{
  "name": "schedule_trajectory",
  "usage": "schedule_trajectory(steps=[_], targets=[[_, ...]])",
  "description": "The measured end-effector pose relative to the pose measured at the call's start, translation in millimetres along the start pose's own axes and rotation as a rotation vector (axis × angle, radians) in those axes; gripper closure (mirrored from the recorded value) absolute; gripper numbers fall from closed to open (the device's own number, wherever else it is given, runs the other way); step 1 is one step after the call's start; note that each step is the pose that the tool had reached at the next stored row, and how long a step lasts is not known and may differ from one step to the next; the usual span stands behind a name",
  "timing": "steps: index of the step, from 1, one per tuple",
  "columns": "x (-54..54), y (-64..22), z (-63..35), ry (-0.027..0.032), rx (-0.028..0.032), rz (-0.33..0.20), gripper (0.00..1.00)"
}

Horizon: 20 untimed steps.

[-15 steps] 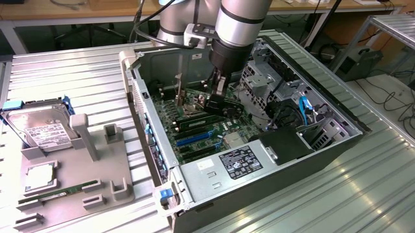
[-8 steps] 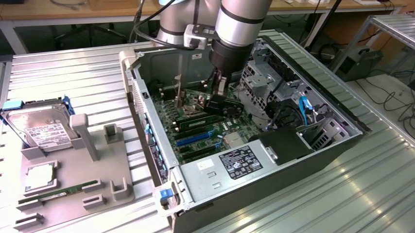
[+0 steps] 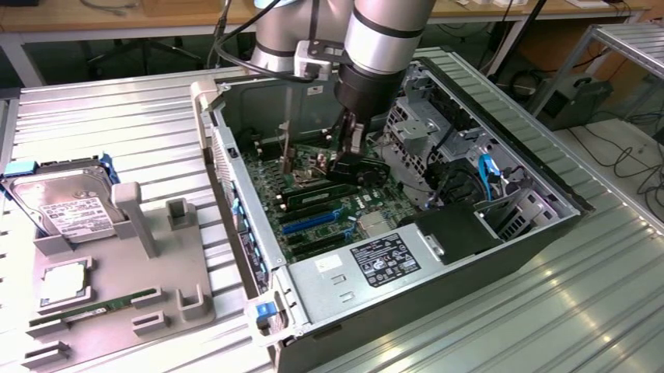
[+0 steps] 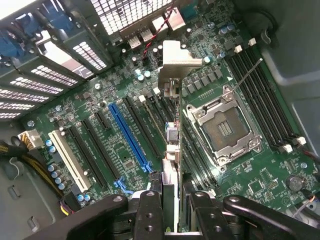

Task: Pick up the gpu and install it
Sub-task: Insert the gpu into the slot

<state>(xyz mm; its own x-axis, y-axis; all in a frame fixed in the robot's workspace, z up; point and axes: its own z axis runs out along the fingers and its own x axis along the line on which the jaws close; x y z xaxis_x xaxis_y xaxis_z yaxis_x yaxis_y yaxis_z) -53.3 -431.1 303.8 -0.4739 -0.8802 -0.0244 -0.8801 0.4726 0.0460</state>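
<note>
Wrist view: I see my gripper [image 4: 170, 200] pinching the gpu [image 4: 171, 150] edge-on, its silver bracket [image 4: 175, 60] farthest out, above the motherboard [image 4: 115, 100] slots. Exterior view: the arm [image 3: 384, 39] reaches into the open computer case [image 3: 436, 256]; the parts holder [image 3: 114, 295] lies at the bench's left.

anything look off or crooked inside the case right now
Only the gpu's angle stands out. The gripper holds the gpu edge-on above the motherboard, at an angle to the expansion slots, its silver bracket toward the rear of the case. The empty CPU socket looks intact.
</note>
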Motion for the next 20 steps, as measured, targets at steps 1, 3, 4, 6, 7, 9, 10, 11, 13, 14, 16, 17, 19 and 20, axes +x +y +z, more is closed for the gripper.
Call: schedule_trajectory(steps=[1, 3, 4, 6, 7, 9, 10, 11, 13, 14, 16, 17, 19, 20], targets=[[0.0, 0.0, 0.0, 0.0003, -0.0001, -0.005, 0.74], [0.0, 0.0, 0.0, 0.0008, -0.0004, -0.016, 0.74], [0.0, 0.0, 0.0, 0.0010, -0.0005, -0.021, 0.74], [0.0, 0.0, 0.0, 0.0014, -0.0007, -0.030, 0.74], [0.0, 0.0, 0.0, 0.0016, -0.0008, -0.033, 0.74], [0.0, 0.0, 0.0, 0.0019, -0.0010, -0.041, 0.74], [0.0, 0.0, 0.0, 0.0021, -0.0011, -0.045, 0.74], [0.0, 0.0, 0.0, 0.0023, -0.0012, -0.049, 0.74], [0.0, 0.0, 0.0, 0.0027, -0.0013, -0.057, 0.74], [0.0, 0.0, 0.0, 0.0028, -0.0015, -0.061, 0.74], [0.0, 0.0, 0.0, 0.0073, -0.0036, -0.154, 0.74], [0.0, 0.0, 0.0, 0.0091, -0.0047, -0.195, 0.74], [0.0, 0.0, 0.0, 0.0152, -0.0079, -0.327, 0.74], [0.0, 0.0, 0.0, 0.0172, -0.0089, -0.371, 0.74]])
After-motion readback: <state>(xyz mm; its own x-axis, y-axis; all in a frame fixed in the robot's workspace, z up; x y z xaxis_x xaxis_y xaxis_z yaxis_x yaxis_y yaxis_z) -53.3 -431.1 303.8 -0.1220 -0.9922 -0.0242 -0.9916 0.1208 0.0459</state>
